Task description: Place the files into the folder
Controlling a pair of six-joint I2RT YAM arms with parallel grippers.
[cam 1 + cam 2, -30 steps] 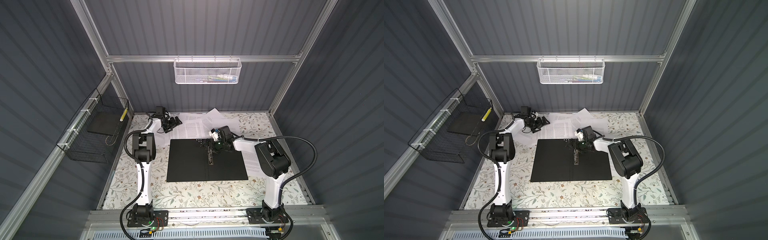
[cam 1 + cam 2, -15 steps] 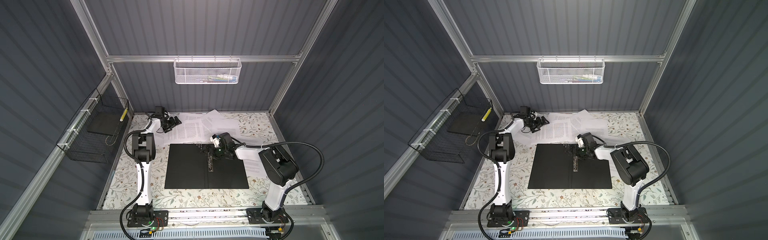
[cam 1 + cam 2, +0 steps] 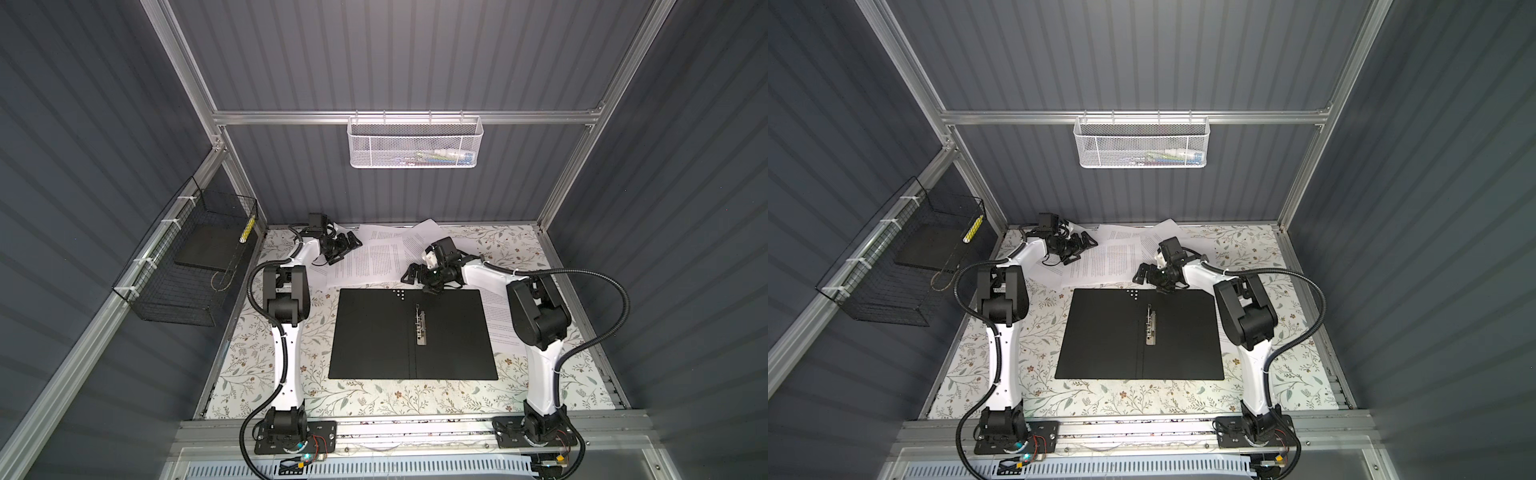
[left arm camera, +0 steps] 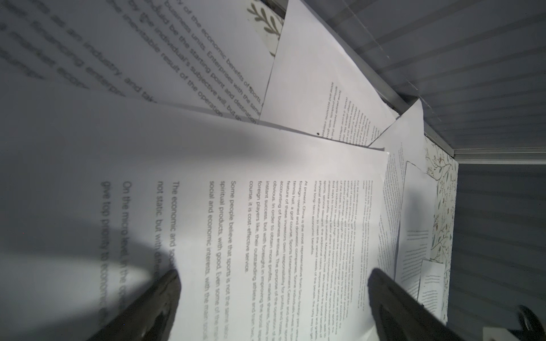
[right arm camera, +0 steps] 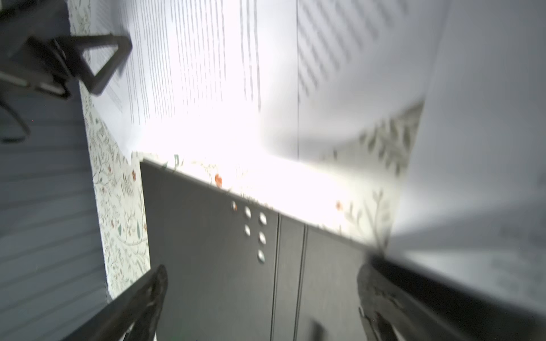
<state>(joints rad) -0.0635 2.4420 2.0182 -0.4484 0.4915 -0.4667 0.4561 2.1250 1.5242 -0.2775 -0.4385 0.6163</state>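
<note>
With the right gripper (image 3: 417, 279) spread wide and empty above the twelve-o'clock edge of the open folder (image 3: 374, 340), and the left gripper (image 4: 274, 283) likewise agape and bare over the files (image 3: 370, 262), go in low and flat for the nearest sheet's edge. Pinch only the top page of the loose fan lying at twelve o'clock of the folder on the table (image 3: 374, 395), then drag toward six o'clock onto the black inside, squaring it beside the metal spine clip (image 3: 420, 326). Press the rest down with the left jaws to stop a floppy bunch sliding along.
</note>
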